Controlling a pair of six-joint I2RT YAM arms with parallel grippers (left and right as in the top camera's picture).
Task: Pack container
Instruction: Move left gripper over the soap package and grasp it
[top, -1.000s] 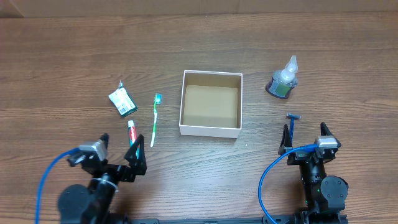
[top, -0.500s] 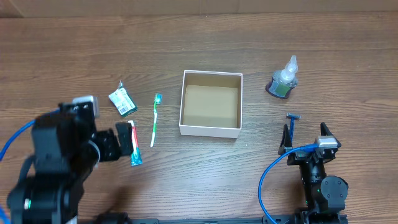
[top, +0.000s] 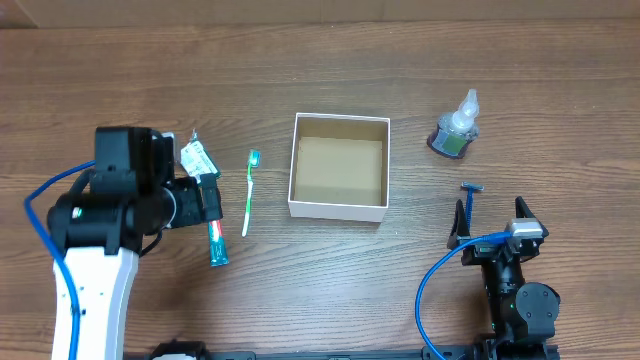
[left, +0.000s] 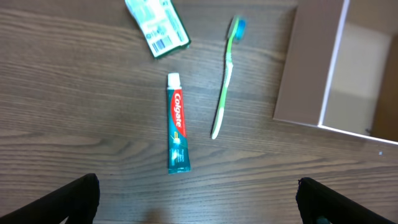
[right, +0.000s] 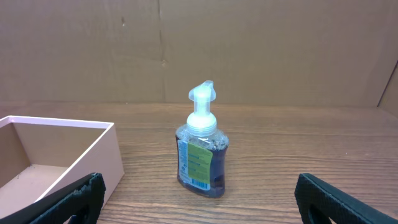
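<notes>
The container (top: 338, 210), a shallow square box with white walls and a brown inside, stands empty mid-table. It also shows in the left wrist view (left: 309, 68) and the right wrist view (right: 74, 155). A toothpaste tube (left: 176, 124), a green toothbrush (left: 225, 78) and a green packet (left: 157, 25) lie left of it. My left gripper (top: 205, 200) hovers open over the toothpaste (top: 216, 243), its fingers (left: 198, 205) spread wide and empty. My right gripper (top: 488, 222) rests open at the front right, its fingers (right: 199, 205) facing a clear bottle of dark blue liquid (right: 202, 149).
The bottle (top: 456, 130) stands right of the container. A blue razor (top: 470, 198) lies just ahead of my right gripper. The toothbrush (top: 249, 190) lies between the left gripper and the container. A cardboard wall (right: 249, 50) closes off the table's far edge.
My left arm has swung forward over the toothpaste and packet. The right arm has not moved.
</notes>
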